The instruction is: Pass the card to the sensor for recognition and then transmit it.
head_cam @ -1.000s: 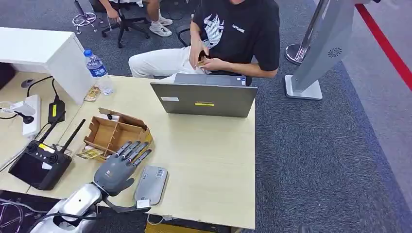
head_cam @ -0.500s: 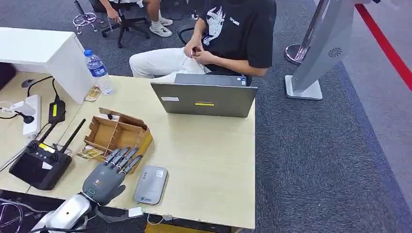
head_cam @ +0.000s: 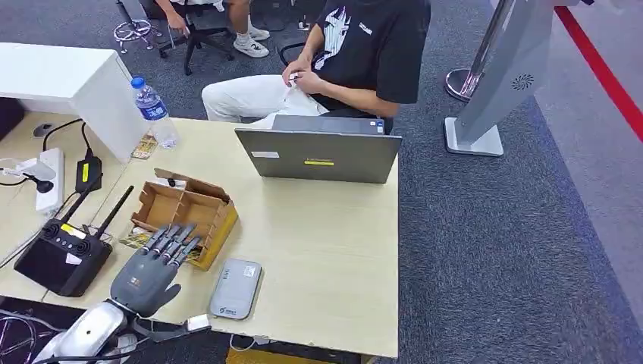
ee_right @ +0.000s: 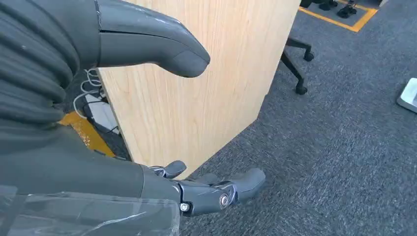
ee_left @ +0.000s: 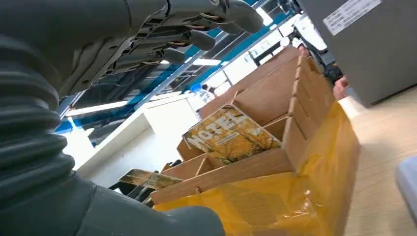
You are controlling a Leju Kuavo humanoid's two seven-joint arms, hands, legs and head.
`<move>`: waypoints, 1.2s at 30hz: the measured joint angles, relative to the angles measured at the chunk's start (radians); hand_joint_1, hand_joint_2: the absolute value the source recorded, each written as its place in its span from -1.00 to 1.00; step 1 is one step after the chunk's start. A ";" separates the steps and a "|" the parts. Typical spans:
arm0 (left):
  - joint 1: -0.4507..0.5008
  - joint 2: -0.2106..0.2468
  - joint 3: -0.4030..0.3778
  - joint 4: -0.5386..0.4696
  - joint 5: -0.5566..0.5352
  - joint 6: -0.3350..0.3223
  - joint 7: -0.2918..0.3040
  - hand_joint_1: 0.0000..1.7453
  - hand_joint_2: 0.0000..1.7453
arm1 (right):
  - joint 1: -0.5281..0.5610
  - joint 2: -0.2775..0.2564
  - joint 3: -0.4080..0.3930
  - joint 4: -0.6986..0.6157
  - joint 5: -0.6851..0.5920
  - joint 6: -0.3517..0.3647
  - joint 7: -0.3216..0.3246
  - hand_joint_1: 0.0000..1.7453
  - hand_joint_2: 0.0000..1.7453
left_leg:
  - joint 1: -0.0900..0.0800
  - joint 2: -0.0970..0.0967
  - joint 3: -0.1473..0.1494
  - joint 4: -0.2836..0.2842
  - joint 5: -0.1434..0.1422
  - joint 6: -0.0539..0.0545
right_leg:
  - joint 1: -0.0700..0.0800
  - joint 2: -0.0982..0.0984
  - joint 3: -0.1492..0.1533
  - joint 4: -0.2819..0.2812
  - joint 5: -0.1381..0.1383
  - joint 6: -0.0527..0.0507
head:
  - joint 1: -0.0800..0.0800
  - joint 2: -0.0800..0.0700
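A humanoid robot's left hand hovers over the near-left part of a light wood desk, fingers spread and stretched toward a compartmented cardboard box; the hand holds nothing. In the left wrist view the same hand sits above and close behind the box, w/ a yellow-printed card standing tilted in one of the box's near compartments. More yellowish cards lie flat on the desk just beside the box's near-left corner, under the fingertips as seen from the head view; contact can't be told.

A grey rounded sensor unit lies flat on the desk just right of the hand, near the front edge, apart from the box. An open grey laptop stands at the far edge, w/ a seated person in a black T-shirt behind it, hands together at the lap. A black remote controller w/ antennas sits at left, a water bottle farther back beside a white cabinet.

The right hand hangs off the desk beside its wood side panel, above grey carpet; thumb and fingers are apart, nothing held.
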 joint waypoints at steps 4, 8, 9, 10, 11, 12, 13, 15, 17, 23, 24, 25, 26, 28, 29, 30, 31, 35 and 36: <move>-0.009 -0.005 0.016 0.015 -0.002 0.002 0.003 -1.00 1.00 | -0.002 0.000 0.000 0.000 0.001 -0.001 0.001 -1.00 1.00 | 0.000 0.000 0.000 0.000 0.000 0.000 | 0.000 0.000 0.000 0.000 0.000 0.000 | 0.000 0.000; -0.027 -0.016 0.040 0.045 -0.033 0.005 0.006 -1.00 1.00 | -0.004 0.000 0.000 0.000 0.018 -0.001 0.001 -1.00 1.00 | 0.000 0.000 0.000 0.000 0.000 0.000 | 0.000 0.000 0.000 0.000 0.000 0.000 | 0.001 0.000; -0.036 -0.020 0.048 0.058 -0.039 0.008 0.006 -1.00 1.00 | -0.005 0.000 0.000 0.000 0.018 -0.001 0.001 -1.00 1.00 | 0.000 0.000 0.000 0.000 0.000 0.000 | 0.000 0.000 0.000 0.000 0.000 0.000 | 0.000 0.000; -0.045 -0.024 0.057 0.075 -0.042 0.013 0.006 -1.00 1.00 | -0.007 0.000 0.001 0.000 0.019 -0.003 0.002 -1.00 1.00 | 0.000 0.000 0.000 0.000 0.000 0.000 | 0.000 0.000 0.000 0.000 0.000 0.000 | 0.000 0.000; -0.053 -0.026 0.065 0.087 -0.044 0.016 0.006 -1.00 1.00 | -0.010 0.000 0.001 0.000 0.019 -0.004 0.002 -1.00 1.00 | 0.000 0.000 0.000 0.000 0.000 0.000 | 0.000 0.000 0.000 0.000 0.000 0.000 | 0.000 0.000; -0.060 -0.031 0.074 0.105 -0.046 0.020 0.006 -1.00 1.00 | -0.011 0.000 0.001 0.000 0.020 -0.004 0.002 -1.00 1.00 | 0.000 0.000 0.000 0.000 0.000 0.000 | 0.000 0.000 0.000 0.000 0.000 0.000 | 0.000 0.000; -0.066 -0.035 0.081 0.119 -0.048 0.024 0.006 -1.00 1.00 | -0.012 0.000 0.002 0.000 0.020 -0.006 0.003 -1.00 1.00 | 0.000 0.000 0.000 0.000 0.000 0.000 | 0.000 0.000 0.000 0.000 0.000 0.000 | 0.000 0.000; -0.074 -0.042 0.090 0.138 -0.065 0.041 0.005 -1.00 1.00 | -0.015 0.000 0.002 0.000 0.022 -0.007 0.003 -1.00 1.00 | 0.000 0.000 0.000 0.000 0.000 0.000 | 0.000 0.000 0.000 0.000 0.000 0.000 | 0.000 0.000; -0.082 -0.055 0.101 0.155 -0.077 0.059 0.003 -0.26 1.00 | -0.016 0.000 0.002 0.000 0.030 -0.007 0.003 -1.00 1.00 | 0.000 0.000 0.000 0.000 0.000 0.000 | 0.000 0.000 0.000 0.000 0.000 0.000 | 0.000 0.000; -0.093 -0.077 0.113 0.179 -0.085 0.064 0.002 0.14 1.00 | -0.018 0.000 0.003 0.000 0.031 -0.007 0.002 -1.00 1.00 | 0.000 0.000 0.000 0.000 0.000 0.000 | 0.000 0.000 0.000 0.000 0.000 0.000 | 0.000 0.000; -0.096 -0.081 0.116 0.184 -0.087 0.065 0.001 0.14 1.00 | -0.019 0.000 0.003 0.000 0.032 -0.007 0.003 -1.00 1.00 | 0.000 0.000 0.000 0.000 0.000 0.000 | 0.000 0.000 0.000 0.000 0.000 0.000 | 0.000 0.000; -0.098 -0.085 0.118 0.188 -0.089 0.067 -0.002 0.14 1.00 | -0.020 0.000 0.003 0.000 0.033 -0.007 0.003 -1.00 1.00 | 0.000 0.000 0.000 0.000 0.000 0.000 | 0.000 0.000 0.000 0.000 0.000 0.000 | 0.000 0.000; -0.100 -0.087 0.119 0.191 -0.089 0.068 -0.004 0.14 1.00 | -0.020 0.000 0.004 0.000 0.032 -0.007 0.003 -1.00 1.00 | 0.000 0.000 0.000 0.000 0.000 0.000 | 0.000 0.000 0.000 0.000 0.000 0.000 | 0.000 0.000; -0.103 -0.093 0.121 0.198 -0.090 0.071 -0.005 0.14 1.00 | -0.021 0.000 0.005 0.000 0.033 -0.007 0.003 -1.00 1.00 | 0.000 0.000 0.000 0.000 0.000 0.000 | 0.000 0.000 0.000 0.000 0.000 0.000 | 0.000 0.000; -0.103 -0.095 0.121 0.200 -0.090 0.071 -0.005 0.14 1.00 | -0.022 0.000 0.005 0.000 0.033 -0.007 0.003 -1.00 1.00 | 0.000 0.000 0.000 0.000 0.000 0.000 | 0.000 0.000 0.000 0.000 0.000 0.000 | 0.000 0.000; -0.104 -0.098 0.124 0.202 -0.090 0.072 -0.006 0.14 1.00 | -0.022 0.000 0.005 0.000 0.033 -0.007 0.003 -1.00 1.00 | 0.000 0.000 0.000 0.000 0.000 0.000 | 0.000 0.000 0.000 0.000 0.000 0.000 | 0.000 0.000; -0.106 -0.100 0.125 0.204 -0.090 0.073 -0.006 0.14 1.00 | -0.022 0.000 0.005 0.000 0.033 -0.007 0.003 -1.00 1.00 | 0.000 0.000 0.000 0.000 0.000 0.000 | 0.000 0.000 0.000 0.000 0.000 0.000 | 0.000 0.000; -0.109 -0.105 0.126 0.212 -0.092 0.076 -0.007 -0.64 1.00 | -0.022 0.000 0.006 0.000 0.033 -0.007 0.003 -1.00 1.00 | 0.000 0.000 0.000 0.000 0.000 0.000 | 0.000 0.000 0.000 0.000 0.000 0.000 | 0.000 0.000; -0.110 -0.107 0.127 0.214 -0.093 0.081 -0.010 -0.90 1.00 | -0.022 0.000 0.006 0.000 0.033 -0.007 0.004 -1.00 1.00 | 0.000 0.000 0.000 0.000 0.000 0.000 | 0.000 0.000 0.000 0.000 0.000 0.000 | 0.000 0.000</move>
